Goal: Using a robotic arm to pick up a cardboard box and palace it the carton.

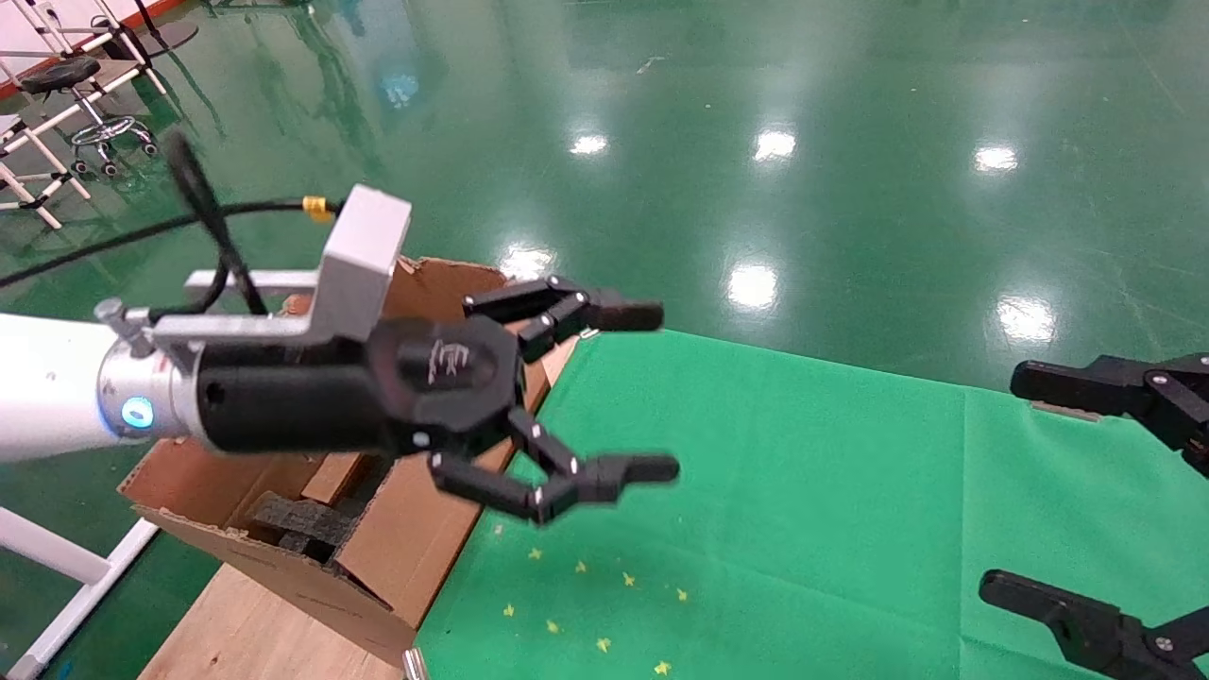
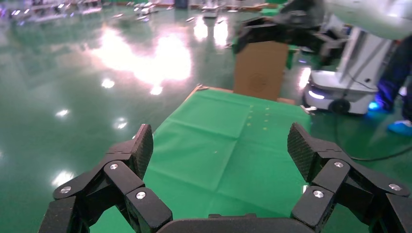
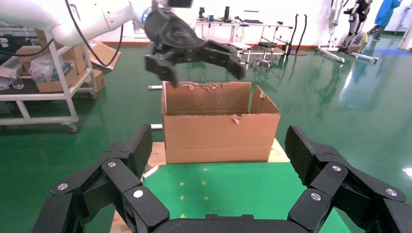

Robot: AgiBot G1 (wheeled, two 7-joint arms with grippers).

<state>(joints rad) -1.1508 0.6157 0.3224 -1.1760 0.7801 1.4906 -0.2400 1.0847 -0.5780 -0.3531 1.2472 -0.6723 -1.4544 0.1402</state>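
Note:
The carton point(image 1: 406, 529) stands at the table's left end with ragged upright flaps and black foam point(image 1: 293, 527) inside. It also shows in the right wrist view point(image 3: 218, 131). My left gripper point(image 1: 658, 391), on the white arm, hangs open and empty just above and right of the carton, pointing over the green cloth point(image 1: 803, 491). Its spread fingers show in the left wrist view point(image 2: 219, 145), with only cloth between them. It also hovers over the carton in the right wrist view point(image 3: 194, 48). The small taped cardboard box is out of view.
My all-black right gripper point(image 1: 1009, 482) sits open at the cloth's right edge, facing the carton point(image 3: 218, 145). Bare wood point(image 1: 236, 623) lies under the carton. A brown box point(image 2: 260, 70) stands beyond the cloth's far end. Stools and racks stand on the green floor.

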